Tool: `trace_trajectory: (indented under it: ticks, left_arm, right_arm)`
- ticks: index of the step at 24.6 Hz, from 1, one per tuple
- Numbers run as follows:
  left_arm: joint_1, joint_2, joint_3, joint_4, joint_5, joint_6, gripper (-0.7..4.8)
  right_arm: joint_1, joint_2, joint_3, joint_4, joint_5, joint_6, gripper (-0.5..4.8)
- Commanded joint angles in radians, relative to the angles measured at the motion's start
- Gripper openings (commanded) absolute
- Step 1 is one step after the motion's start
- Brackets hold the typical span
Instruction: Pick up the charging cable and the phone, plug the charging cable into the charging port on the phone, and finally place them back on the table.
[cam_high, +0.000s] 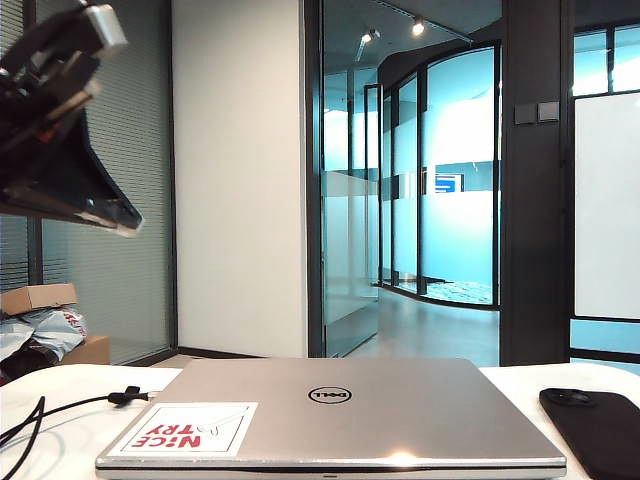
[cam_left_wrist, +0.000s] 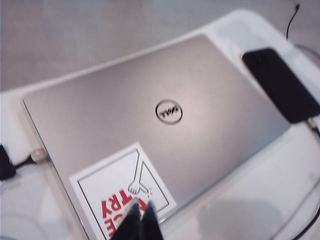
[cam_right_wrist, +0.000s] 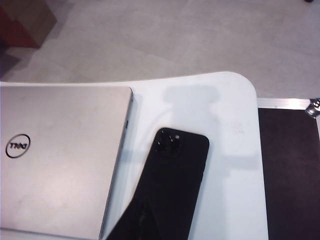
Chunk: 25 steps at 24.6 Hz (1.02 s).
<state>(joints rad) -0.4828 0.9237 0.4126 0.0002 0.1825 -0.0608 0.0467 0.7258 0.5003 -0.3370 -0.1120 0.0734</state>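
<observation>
While both arms hang above the desk (cam_high: 70, 440) with nothing in them, the task's things lie plugged together on the desk, so by my judgement the work is done.

At the left of the exterior view a cable other than the charging cable (cam_high: 60, 408) trails across the desk from about nine o'clock of the silver laptop (cam_high: 340, 410), its small black tie (cam_high: 128, 396) sitting just off the lid's far left corner. It is plugged into the laptop's side. The left gripper (cam_left_wrist: 140, 220) shows in the left wrist view with its jaws pressed together, empty, hovering over the red-lettered sticker (cam_left_wrist: 122, 195) on the lid; the charging cable's plug end (cam_left_wrist: 39, 155) sits in the phone's near end, apart from them. In the exterior view that arm is only a dark mass high at ten o'clock.

The laptop fills the middle, closed, parting that other cable from the phone.

At its three o'clock lies the phone (cam_right_wrist: 172, 185), back up, camera bump (cam_right_wrist: 169, 142) showing, just beside the lid but not touching. The right gripper (cam_right_wrist: 130, 227) appears only as a dark shape overlapping the phone's near end; its jaws are together and hold nothing, and I cannot tell whether they touch it.
</observation>
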Motion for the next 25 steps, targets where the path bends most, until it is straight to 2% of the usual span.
trace_trajectory:
  ticks: [1, 15, 18, 25]
  left_arm:
    - [0.001, -0.047, -0.036, 0.077, 0.000, 0.001, -0.06]
    - [0.001, -0.074, -0.053, 0.098, -0.001, 0.001, -0.06]
    - [0.001, -0.082, -0.055, 0.165, -0.001, 0.000, -0.06]
    - [0.048, -0.284, -0.059, 0.189, -0.006, 0.002, -0.06]
  right_arm:
    - [0.000, 0.000, 0.002, 0.021, 0.006, 0.001, -0.01]
    - [0.000, 0.002, 0.002, 0.021, 0.006, 0.000, -0.01]
    - [0.000, 0.002, 0.002, 0.021, 0.006, 0.001, -0.01]
    - [0.000, 0.002, 0.002, 0.021, 0.006, 0.001, -0.01]
